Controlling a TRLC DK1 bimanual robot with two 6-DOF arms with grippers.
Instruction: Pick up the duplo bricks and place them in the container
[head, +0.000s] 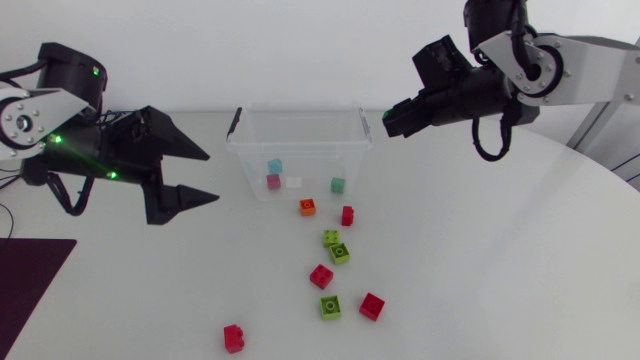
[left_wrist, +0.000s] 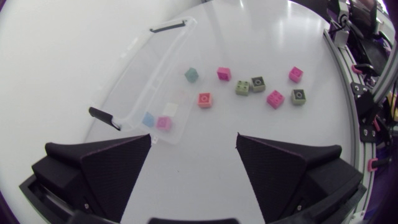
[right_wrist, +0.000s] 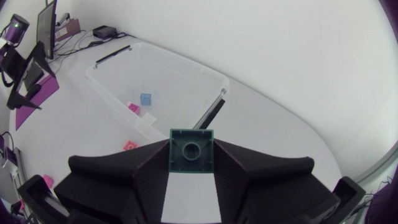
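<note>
A clear plastic container (head: 300, 122) stands at the table's back middle, with a white label on it and a blue (head: 274, 166) and a pink (head: 273, 181) brick inside. A teal brick (head: 338, 185) sits at its front wall; inside or outside, I cannot tell. Several loose bricks lie in front: orange (head: 308, 207), red (head: 347, 215), lime (head: 331, 238), olive (head: 340, 252). My left gripper (head: 213, 177) hangs open and empty to the left of the container. My right gripper (head: 392, 118) hovers by the container's right rim, shut on a dark green brick (right_wrist: 190, 148).
More bricks lie nearer the front: red (head: 321, 276), lime (head: 330, 306), red (head: 372, 306), and a lone red one (head: 233, 338) at the front left. A dark purple mat (head: 30, 290) covers the front left corner. The container's black handles (left_wrist: 102, 117) stick out at both ends.
</note>
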